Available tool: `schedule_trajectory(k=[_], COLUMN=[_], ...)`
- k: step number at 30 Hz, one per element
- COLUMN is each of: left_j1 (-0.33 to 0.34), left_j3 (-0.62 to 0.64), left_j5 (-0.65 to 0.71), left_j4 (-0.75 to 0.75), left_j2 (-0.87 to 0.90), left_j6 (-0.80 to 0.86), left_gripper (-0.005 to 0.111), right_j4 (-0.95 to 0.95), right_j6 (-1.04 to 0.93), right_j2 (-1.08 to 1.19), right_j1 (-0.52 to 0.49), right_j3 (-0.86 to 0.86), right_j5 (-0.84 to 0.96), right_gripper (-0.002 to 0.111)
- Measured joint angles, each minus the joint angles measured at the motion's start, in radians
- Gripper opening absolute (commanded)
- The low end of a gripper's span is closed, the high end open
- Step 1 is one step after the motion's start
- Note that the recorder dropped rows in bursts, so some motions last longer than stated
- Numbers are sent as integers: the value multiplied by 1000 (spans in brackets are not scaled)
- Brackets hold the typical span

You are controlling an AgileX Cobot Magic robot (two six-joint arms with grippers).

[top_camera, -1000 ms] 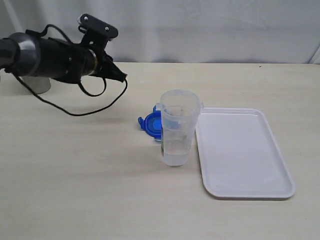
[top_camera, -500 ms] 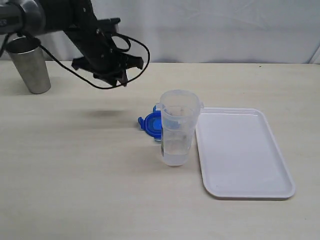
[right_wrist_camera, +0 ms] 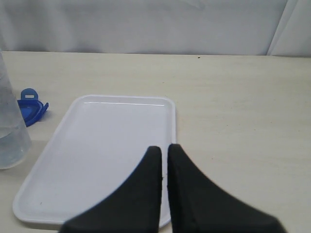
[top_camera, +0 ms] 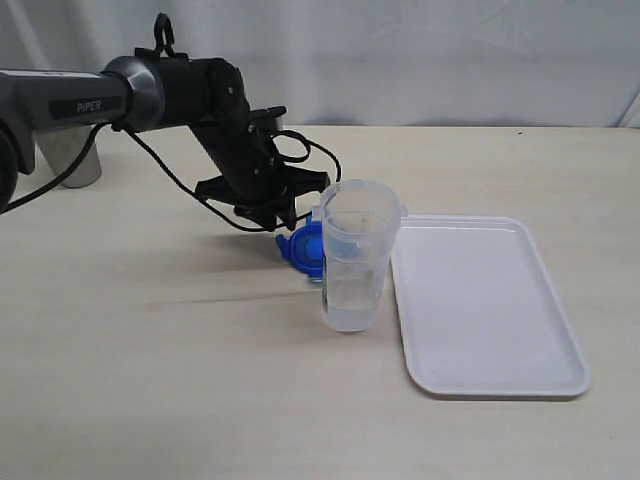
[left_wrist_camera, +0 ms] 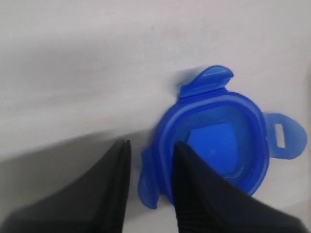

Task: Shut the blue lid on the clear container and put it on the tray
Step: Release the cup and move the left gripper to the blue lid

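Your left fingers (top_camera: 268, 215) hang low over the pale beige desk (top_camera: 150, 350), right at the small bright blue plastic lid (top_camera: 296, 248), on its side away from the tall clear plastic container (top_camera: 353, 265). The ext. view doesn't give you the gap. The left wrist cam does: the fingers stand part open, a narrow gap, w/ one snap tab of the lid in that gap and one finger overlapping the rim. Can't tell if they touch the plastic. The lid lies flat on the desk.

The container stands upright on the desk w/ its top open, just beside the flat white rectangular plastic tray (top_camera: 560, 372), at the tray's left long edge in the ext. view, not on it. The lid sits behind the container there, partly seen through the clear wall. Touching or apart, can't tell.

Your right fingers (right_wrist_camera: 158, 155) show only in the right wrist cam. They are pressed together w/ nothing between them, over the tray's near end. That cam also catches a slotted tab of the lid and a strip of the container at the frame edge.

The grey steel cup (top_camera: 80, 165) shows in the ext. view only, far left, mostly hidden behind the black arm (top_camera: 150, 90) and well apart from the rest.
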Motion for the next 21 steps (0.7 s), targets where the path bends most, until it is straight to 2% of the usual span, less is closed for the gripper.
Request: schedule_trajectory(k=[15,21], left_j1=[0,0], left_j3=[0,0], left_j5=[37,31], left_j4=[37,-11], left_j2=[30,34], left_j6=[-84,-79], left_gripper=[28,28], right_j4=[0,0], right_j6=[0,0], right_j2=[0,0], right_j1=[0,0], right_j3=[0,0], right_j5=[0,0], right_gripper=[5,5])
